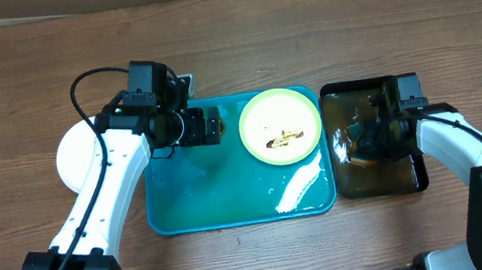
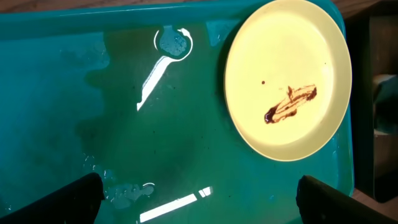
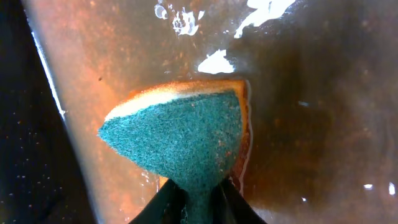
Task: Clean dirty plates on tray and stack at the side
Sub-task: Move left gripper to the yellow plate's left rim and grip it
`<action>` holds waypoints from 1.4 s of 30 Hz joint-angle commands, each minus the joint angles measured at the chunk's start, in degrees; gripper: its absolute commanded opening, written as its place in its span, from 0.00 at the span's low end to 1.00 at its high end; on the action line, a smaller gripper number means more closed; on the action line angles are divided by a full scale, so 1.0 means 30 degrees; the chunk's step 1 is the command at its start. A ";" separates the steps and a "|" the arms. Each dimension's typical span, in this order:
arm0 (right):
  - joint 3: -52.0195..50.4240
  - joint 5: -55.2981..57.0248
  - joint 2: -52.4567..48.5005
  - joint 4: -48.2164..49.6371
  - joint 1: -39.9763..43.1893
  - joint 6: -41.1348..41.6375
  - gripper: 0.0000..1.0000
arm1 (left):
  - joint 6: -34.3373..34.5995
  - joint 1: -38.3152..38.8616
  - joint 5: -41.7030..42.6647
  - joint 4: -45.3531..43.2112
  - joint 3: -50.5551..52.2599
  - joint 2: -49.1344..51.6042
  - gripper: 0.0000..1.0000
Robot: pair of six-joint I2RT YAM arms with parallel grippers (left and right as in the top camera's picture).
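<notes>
A pale yellow-green plate (image 1: 280, 126) with a brown smear at its centre lies in the back right of the teal tray (image 1: 231, 201). It also shows in the left wrist view (image 2: 286, 74). A white plate (image 1: 74, 160) lies on the table left of the tray, partly hidden by my left arm. My left gripper (image 1: 210, 127) hovers open and empty over the tray's back left (image 2: 199, 199), left of the yellow-green plate. My right gripper (image 1: 372, 137) is shut on a green-and-yellow sponge (image 3: 180, 137) in the black tray (image 1: 408, 179).
The teal tray's floor (image 2: 93, 93) is wet, with puddles and glare. The black tray's floor (image 3: 311, 124) is wet and brownish. Bare wooden table surrounds both trays.
</notes>
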State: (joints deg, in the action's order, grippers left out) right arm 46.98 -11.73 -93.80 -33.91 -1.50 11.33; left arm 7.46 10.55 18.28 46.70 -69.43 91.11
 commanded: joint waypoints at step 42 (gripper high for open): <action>0.5923 -0.0619 0.0080 -0.6907 -0.0138 -0.1297 0.04 | -0.0845 0.1297 0.1727 -0.2732 -0.0262 0.0131 1.00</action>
State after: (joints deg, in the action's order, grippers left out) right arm 58.81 -12.40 -94.52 -52.58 -1.58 7.49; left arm 7.25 12.75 21.58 40.25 -69.43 91.11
